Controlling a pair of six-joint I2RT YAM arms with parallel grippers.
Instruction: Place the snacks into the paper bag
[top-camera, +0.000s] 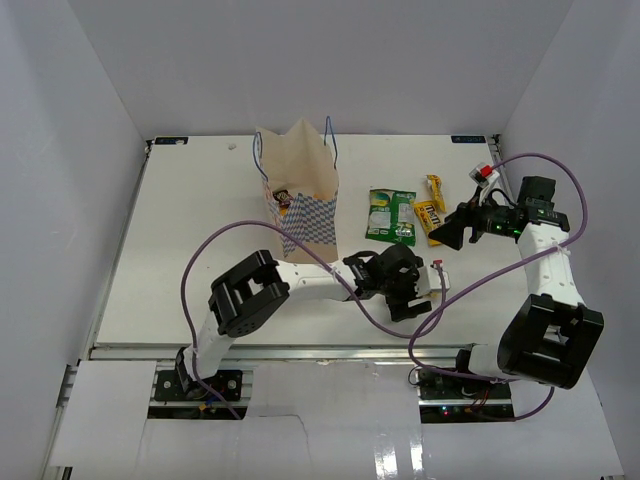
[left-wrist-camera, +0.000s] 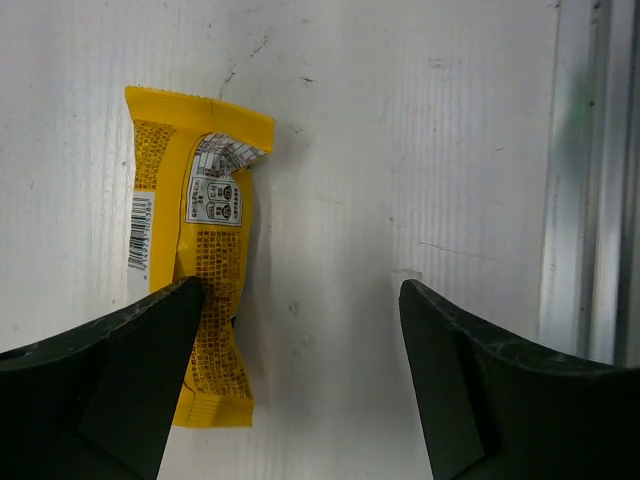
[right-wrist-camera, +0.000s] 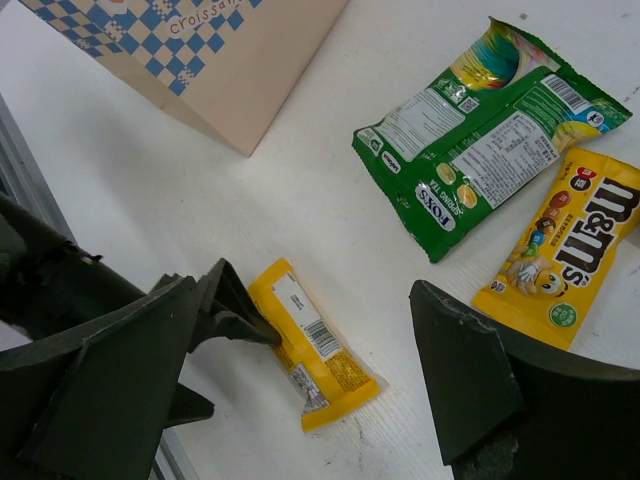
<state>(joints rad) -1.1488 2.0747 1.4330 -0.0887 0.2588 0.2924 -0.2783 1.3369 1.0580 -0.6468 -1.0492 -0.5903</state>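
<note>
The left gripper (left-wrist-camera: 300, 290) hangs with jaws spread, one finger over the yellow bar (left-wrist-camera: 210, 250), probably a light, slippery, soft packet best pinched across its narrow middle, while at about 2 o'clock the right gripper (top-camera: 447, 236) is released too, and the paper bag (top-camera: 300, 180) stands at 10 o'clock.

In the left wrist view the lower left of the yellow bar (left-wrist-camera: 200, 250) sits behind a finger (left-wrist-camera: 100, 390) of the left gripper (left-wrist-camera: 302, 285), and its print is too small to read. In the right wrist view the top edge cuts off the paper bag (right-wrist-camera: 230, 70) above its checkered foot, and the right edge clips the yellow candy packet (right-wrist-camera: 570, 250). From above, 1 red-and-white thing (top-camera: 483, 173) at the far right is too small to tell.
</note>
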